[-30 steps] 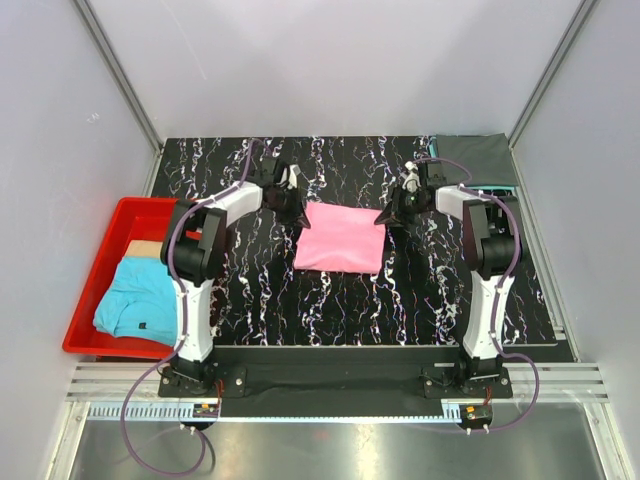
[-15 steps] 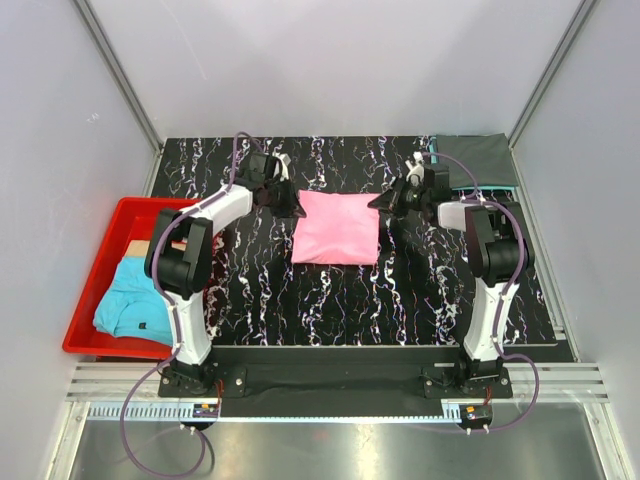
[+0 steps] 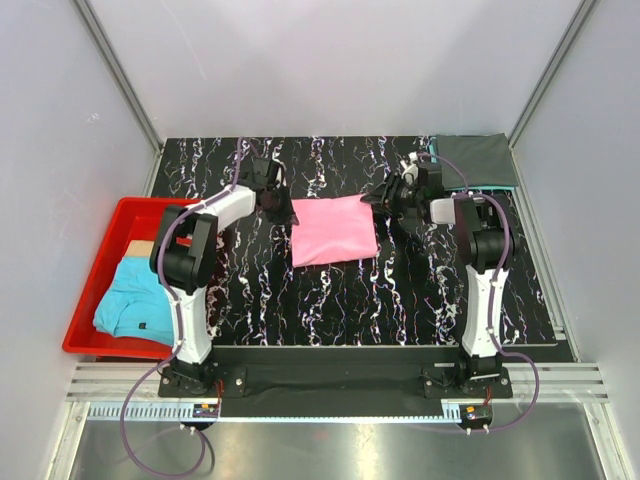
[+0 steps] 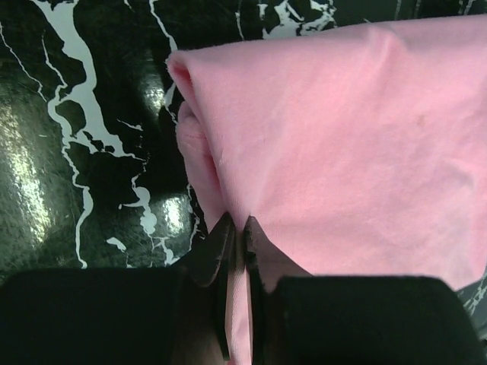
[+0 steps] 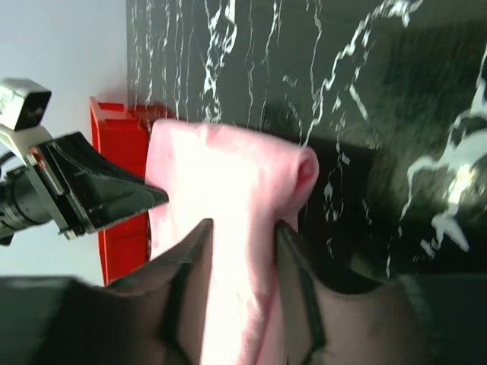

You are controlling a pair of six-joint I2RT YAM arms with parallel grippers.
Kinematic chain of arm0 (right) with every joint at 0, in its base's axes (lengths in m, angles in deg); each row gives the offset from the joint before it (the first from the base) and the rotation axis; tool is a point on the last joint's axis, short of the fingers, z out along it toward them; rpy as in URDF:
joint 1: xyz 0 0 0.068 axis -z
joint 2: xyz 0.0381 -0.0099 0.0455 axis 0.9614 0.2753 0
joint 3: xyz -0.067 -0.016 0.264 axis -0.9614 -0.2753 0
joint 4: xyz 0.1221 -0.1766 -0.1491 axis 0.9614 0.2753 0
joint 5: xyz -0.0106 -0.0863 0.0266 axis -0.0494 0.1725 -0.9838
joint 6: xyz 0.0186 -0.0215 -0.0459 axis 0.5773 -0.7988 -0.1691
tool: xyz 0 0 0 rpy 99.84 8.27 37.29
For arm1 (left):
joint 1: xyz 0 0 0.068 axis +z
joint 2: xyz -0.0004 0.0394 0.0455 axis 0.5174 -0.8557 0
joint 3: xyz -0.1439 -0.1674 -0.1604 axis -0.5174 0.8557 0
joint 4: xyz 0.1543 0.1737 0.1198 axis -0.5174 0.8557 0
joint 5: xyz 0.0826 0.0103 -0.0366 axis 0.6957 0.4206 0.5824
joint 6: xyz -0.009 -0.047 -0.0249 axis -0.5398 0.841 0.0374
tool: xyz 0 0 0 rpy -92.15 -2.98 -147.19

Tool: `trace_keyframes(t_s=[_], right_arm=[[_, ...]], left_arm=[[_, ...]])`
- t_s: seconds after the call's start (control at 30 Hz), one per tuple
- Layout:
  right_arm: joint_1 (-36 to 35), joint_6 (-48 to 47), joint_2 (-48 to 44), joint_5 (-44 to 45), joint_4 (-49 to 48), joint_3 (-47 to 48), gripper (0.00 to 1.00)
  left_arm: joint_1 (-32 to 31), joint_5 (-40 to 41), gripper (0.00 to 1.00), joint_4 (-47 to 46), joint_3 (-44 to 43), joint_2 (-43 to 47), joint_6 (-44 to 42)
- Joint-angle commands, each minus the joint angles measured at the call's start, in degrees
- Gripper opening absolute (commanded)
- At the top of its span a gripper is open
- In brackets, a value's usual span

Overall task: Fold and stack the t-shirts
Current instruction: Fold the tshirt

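Pink t-shirt (image 3: 333, 230), folded on the table (image 3: 330, 300) towards the far side, could get dragged open on retreat: left gripper (image 4: 237, 228) pinches its left edge, while right gripper (image 5: 240, 236), jaws parted, straddles the right corner and may snag.

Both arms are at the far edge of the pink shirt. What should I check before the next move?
1. Left pincer grips the bright pink cloth t-shirt: ok, cloth is pinched between nearly closed fingers.
2. Right pincer grips it too: cannot tell; its jaws stand apart with pink cloth between them.
3. Pink shirt lies flat on the black marbled table: ok from above, but its far left corner looks bunched.
4. Folded dark grey shirt at the far right corner is uncovered: ok.
5. All shirts folded: not ok, the light blue cloth shirt lies loose in the red plastic bin.
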Motion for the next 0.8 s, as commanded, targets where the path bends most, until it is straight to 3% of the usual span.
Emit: trace_keyframes(t_s=[0.0,0.03,0.07,0.1,0.33,0.4,0.53,0.57,0.63,0.77], right_arm=[[-0.1,-4.3,-0.1,1.1,6.6,6.9,0.48],[-0.2,-6.9,-0.7,2.0,12.0,7.8,0.53],[-0.1,-8.4,-1.3,3.2,15.1,10.0,0.64],[-0.1,-11.2,-2.3,5.4,21.9,12.2,0.68],[-0.2,-17.6,-9.8,9.7,40.4,14.0,0.73],[-0.5,-17.5,-11.8,8.2,41.4,12.1,0.67],[-3.0,-16.3,-15.5,3.2,41.5,9.5,0.14],[-3.8,-16.4,-15.5,2.2,41.6,9.2,0.08],[-4.9,-15.7,-14.7,-1.5,41.3,9.6,0.00],[-8.8,-15.3,-10.2,-6.2,43.2,13.6,0.00]], left_arm=[[0.3,2.9,0.10,1.2,-3.5,-0.4,0.6],[0.4,3.6,0.11,3.1,-4.0,-0.4,0.8],[0.4,4.7,0.16,4.5,-4.8,-0.4,1.0],[0.6,6.3,0.24,8.3,-7.1,-0.7,1.2],[0.7,11.1,0.39,16.3,-14.1,3.3,0.6],[0.7,8.6,0.40,15.0,-14.1,4.6,0.0],[0.6,-8.7,0.39,3.2,-10.9,4.1,1.3],[0.7,-10.3,0.38,1.6,-10.5,3.3,2.7],[0.6,-11.9,0.37,-0.8,-9.9,1.2,3.8],[0.6,-11.5,0.36,-2.2,-9.3,-3.6,4.2]])
